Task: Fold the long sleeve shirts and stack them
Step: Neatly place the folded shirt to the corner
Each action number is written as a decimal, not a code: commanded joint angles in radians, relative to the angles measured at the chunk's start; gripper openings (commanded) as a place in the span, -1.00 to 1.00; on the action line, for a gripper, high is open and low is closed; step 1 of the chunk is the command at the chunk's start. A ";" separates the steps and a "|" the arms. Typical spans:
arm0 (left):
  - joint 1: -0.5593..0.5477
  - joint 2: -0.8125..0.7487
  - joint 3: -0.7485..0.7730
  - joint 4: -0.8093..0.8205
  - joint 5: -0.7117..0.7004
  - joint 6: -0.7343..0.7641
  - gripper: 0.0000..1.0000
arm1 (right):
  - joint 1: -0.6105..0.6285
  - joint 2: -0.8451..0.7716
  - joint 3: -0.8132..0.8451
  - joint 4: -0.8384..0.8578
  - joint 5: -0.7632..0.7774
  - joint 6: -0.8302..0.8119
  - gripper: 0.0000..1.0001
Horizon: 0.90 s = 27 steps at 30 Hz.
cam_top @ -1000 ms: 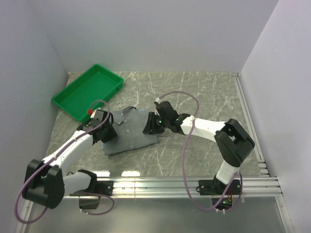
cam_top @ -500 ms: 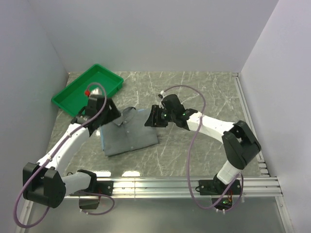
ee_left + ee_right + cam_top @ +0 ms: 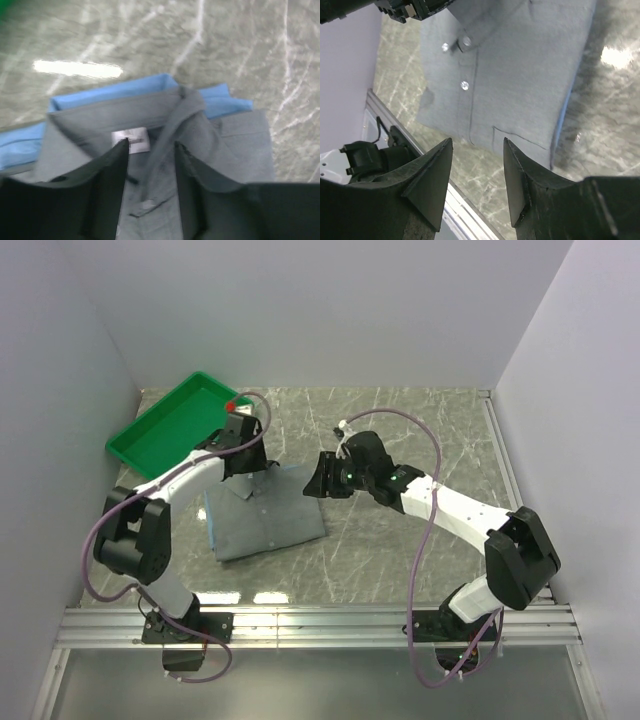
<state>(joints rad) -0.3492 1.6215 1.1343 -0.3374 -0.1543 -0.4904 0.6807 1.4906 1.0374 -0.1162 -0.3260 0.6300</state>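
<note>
The grey long sleeve shirt (image 3: 270, 520) lies folded on the marble table, collar at the far end. It rests on the folded light blue shirt, whose edge (image 3: 115, 92) shows past the grey collar and along one side (image 3: 561, 125). My left gripper (image 3: 247, 458) hovers over the grey collar (image 3: 175, 107), open, with its fingers (image 3: 112, 175) on either side of the placket and label. At the shirt's far right corner my right gripper (image 3: 320, 482) is open and holds nothing. The chest pocket and buttons of the grey shirt (image 3: 520, 75) show beyond it.
A green plastic tray (image 3: 180, 425) sits at the back left, near the left arm. An aluminium rail (image 3: 320, 620) runs along the near table edge and shows under the right fingers (image 3: 460, 210). White walls enclose three sides.
The left arm has swung from the shirt's left side round to the far end, over the collar. The right gripper has drawn back a little from the shirt's right edge.
</note>
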 commanded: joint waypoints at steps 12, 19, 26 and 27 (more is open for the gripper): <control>-0.129 0.060 0.058 -0.018 -0.047 0.036 -0.66 | -0.013 -0.040 -0.037 0.007 0.019 -0.013 0.05; -0.145 0.126 -0.005 -0.017 -0.065 -0.042 -0.68 | -0.020 -0.015 -0.040 0.039 -0.001 0.004 0.06; -0.119 0.218 -0.028 0.005 -0.030 -0.129 -0.70 | -0.023 -0.016 -0.031 0.039 0.001 -0.004 0.05; -0.106 0.227 -0.027 -0.005 -0.019 -0.137 -0.70 | -0.021 -0.019 -0.031 0.041 0.001 -0.006 0.05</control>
<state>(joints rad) -0.4828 1.8000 1.1271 -0.3229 -0.1947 -0.5720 0.6666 1.4883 1.0050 -0.1127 -0.3229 0.6334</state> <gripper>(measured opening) 0.146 0.527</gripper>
